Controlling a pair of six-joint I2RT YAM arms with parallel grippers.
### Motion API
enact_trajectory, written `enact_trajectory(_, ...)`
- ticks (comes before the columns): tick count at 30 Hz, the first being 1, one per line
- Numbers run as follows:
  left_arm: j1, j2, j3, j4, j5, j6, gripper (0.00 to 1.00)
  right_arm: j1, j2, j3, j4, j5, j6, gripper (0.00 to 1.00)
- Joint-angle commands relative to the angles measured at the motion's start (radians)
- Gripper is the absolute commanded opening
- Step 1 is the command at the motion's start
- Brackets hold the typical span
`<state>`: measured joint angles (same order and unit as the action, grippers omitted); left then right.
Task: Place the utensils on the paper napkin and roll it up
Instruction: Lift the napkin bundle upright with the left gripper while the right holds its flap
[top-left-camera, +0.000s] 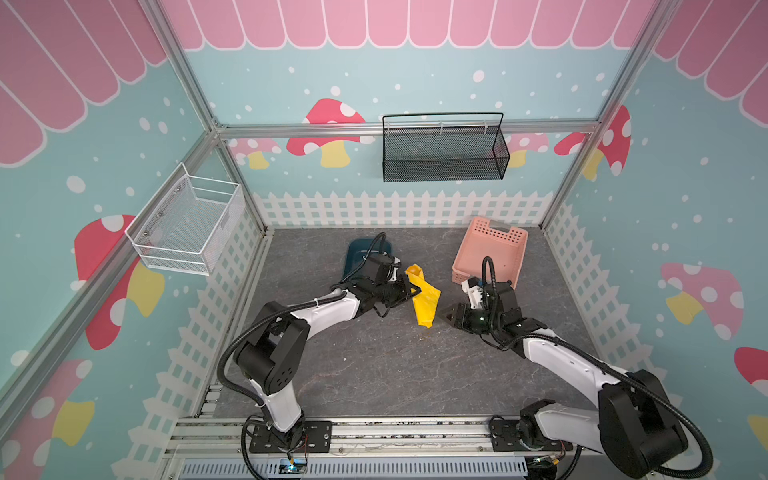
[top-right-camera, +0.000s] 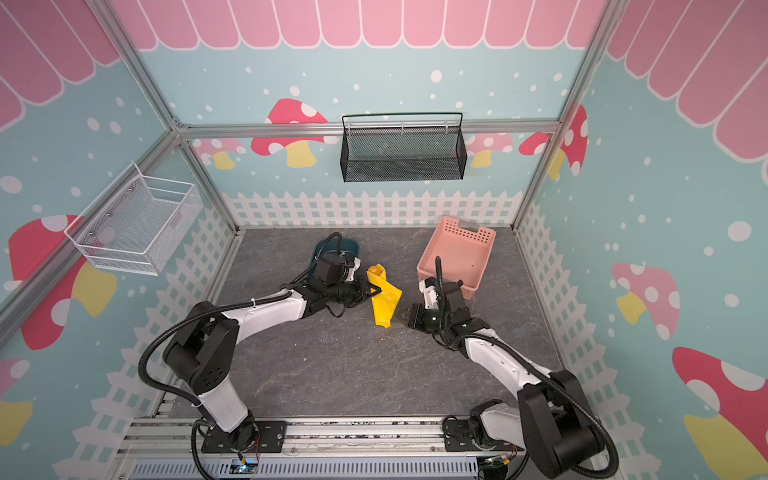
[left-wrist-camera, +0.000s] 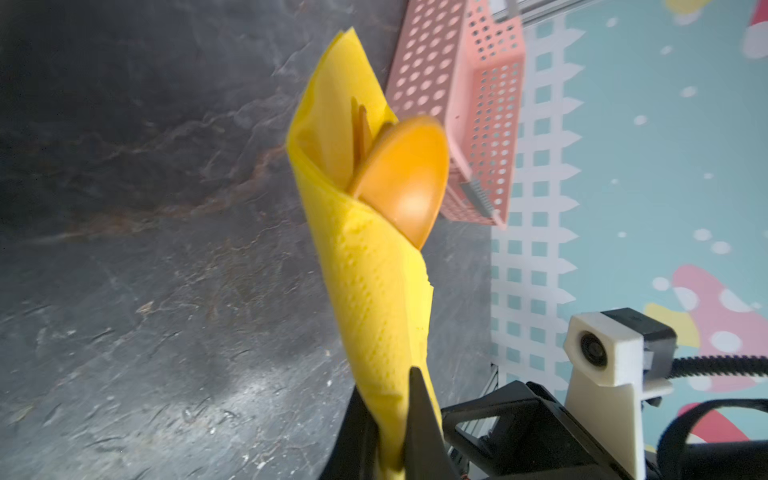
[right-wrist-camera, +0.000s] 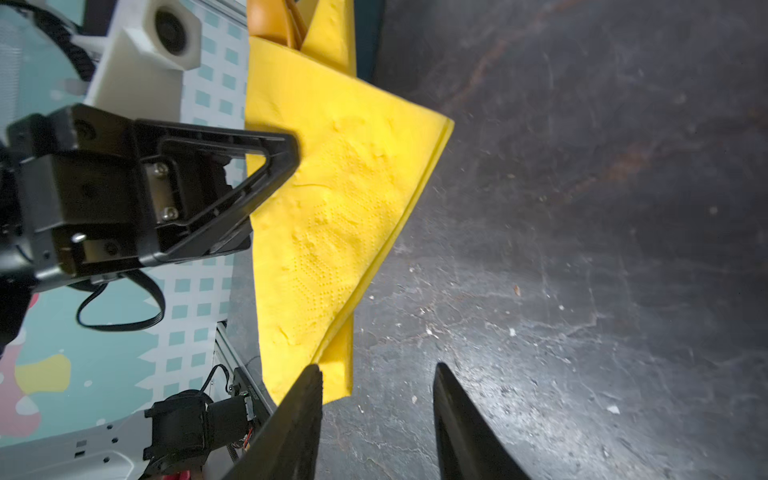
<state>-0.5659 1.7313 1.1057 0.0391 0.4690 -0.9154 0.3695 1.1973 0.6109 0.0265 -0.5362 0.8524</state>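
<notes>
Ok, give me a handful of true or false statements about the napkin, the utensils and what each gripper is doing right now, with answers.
1. The left gripper is shut on the paper napkin. True.
2. The right gripper is also clamping the napkin. False: its jaws stand apart by the napkin's end, holding nothing.
3. The spoon pokes its bowl out of the rolled napkin. True.
4. The napkin lies flat and unfolded. False: it is wrapped around the utensils.
5. The pink basket holds a fork. False: it looks empty.
</notes>
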Motion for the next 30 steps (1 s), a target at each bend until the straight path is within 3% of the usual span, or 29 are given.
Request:
enact_trajectory(1, 0.008, -0.099, 0.049, 0.049, 0.014, 0.074, 0.00, 0.006, -0.100, 0.044, 0.097, -0.008, -0.008, 0.50)
enact_trajectory(6, 0.009, -0.221, 0.108, 0.038, 0.010, 0.208, 0.00, 0.008, -0.195, 0.059, 0.320, -0.115, -0.031, 0.67)
enact_trajectory(10, 0.008, -0.291, 0.149, 0.025, 0.025, 0.268, 0.00, 0.012, -0.169, 0.096, 0.467, -0.189, -0.012, 0.73)
enact_trajectory(19, 0.008, -0.400, 0.191, -0.041, -0.014, 0.319, 0.00, 0.115, -0.057, 0.211, 0.620, -0.259, 0.009, 0.72)
enact_trajectory(30, 0.008, -0.432, 0.207, -0.067, -0.050, 0.325, 0.00, 0.183, -0.004, 0.261, 0.577, -0.231, -0.007, 0.54)
